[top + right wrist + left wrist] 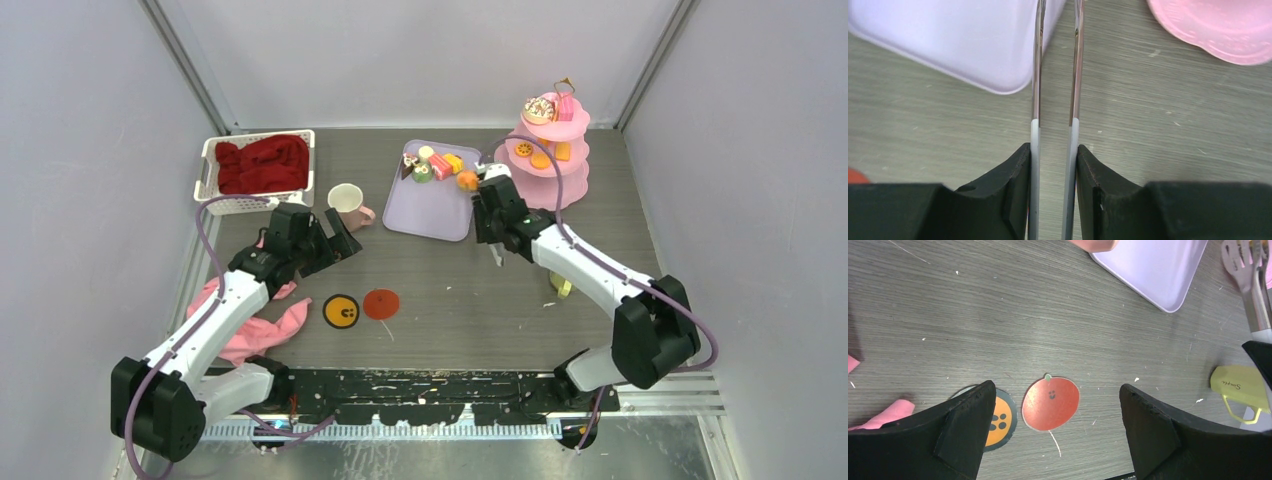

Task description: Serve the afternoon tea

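The right gripper (1054, 159) was clamped on the long metal tweezers (1036, 75). Its black fingers (1013, 170) pressed the two arms from either side, and a narrow gap stayed between the arms. In the wrist view the tweezers ran toward 12 o'clock, passing between a corner of the lilac tray (948, 45) at 10 o'clock and the foot of the pink tiered stand (1223, 30) at 2 o'clock. Their tips were out of that view.

In the top view an orange toy piece (467, 180) was held in the tweezers' tips over the tray's 3 o'clock rim, just beside the front of the right arm. More toy cakes (432, 163) were bunched at the tray's 12 o'clock end. Others sat on the stand's top tier (548, 107) and its middle tier (540, 155). A yellow-green mug (560, 287) lay on the table at 5 o'clock from the gripper.

The left gripper (1056, 387) stood wide apart and held nothing, above the bare table. A red round coaster (1050, 403) lay below it, with an orange coaster (1000, 421) just beside it at 9 o'clock. A cream mug (346, 203) stood upright at 12 o'clock from this gripper. A white basket (215, 150) with the red cloth (262, 163) was at 11 o'clock. A pink cloth (255, 330) lay at 7 o'clock.
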Available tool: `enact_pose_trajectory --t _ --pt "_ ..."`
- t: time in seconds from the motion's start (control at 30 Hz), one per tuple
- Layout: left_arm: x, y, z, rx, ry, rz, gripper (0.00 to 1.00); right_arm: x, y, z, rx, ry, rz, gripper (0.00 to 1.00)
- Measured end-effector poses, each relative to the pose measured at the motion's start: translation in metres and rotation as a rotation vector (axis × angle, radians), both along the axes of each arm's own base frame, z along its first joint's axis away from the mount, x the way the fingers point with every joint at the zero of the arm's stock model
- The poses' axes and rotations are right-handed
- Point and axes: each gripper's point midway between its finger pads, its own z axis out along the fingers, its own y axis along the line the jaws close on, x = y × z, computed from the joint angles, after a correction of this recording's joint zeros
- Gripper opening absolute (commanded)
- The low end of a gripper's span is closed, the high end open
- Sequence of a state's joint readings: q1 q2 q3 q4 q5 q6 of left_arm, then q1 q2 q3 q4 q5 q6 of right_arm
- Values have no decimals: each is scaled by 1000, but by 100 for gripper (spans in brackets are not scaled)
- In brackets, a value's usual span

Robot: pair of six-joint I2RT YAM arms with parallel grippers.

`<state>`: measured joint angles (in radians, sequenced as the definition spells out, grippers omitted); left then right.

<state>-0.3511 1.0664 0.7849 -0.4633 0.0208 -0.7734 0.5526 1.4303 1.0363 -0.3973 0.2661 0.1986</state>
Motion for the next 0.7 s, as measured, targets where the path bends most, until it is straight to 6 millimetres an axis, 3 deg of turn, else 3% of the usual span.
enact_pose_trajectory --t 0.2,0.33,0.53,0.7 --pt "0 0 0 -1 0 -1 92 13 -51 1 2 -7 -138 1" --pt "0 -1 0 -5 0 -4 92 22 -71 0 20 -16 -192 1" --pt "0 -1 0 -5 0 -5 92 32 -89 0 41 -28 -245 1" --pt "0 -1 0 -7 0 -4 92 41 -92 -12 53 -10 -251 1"
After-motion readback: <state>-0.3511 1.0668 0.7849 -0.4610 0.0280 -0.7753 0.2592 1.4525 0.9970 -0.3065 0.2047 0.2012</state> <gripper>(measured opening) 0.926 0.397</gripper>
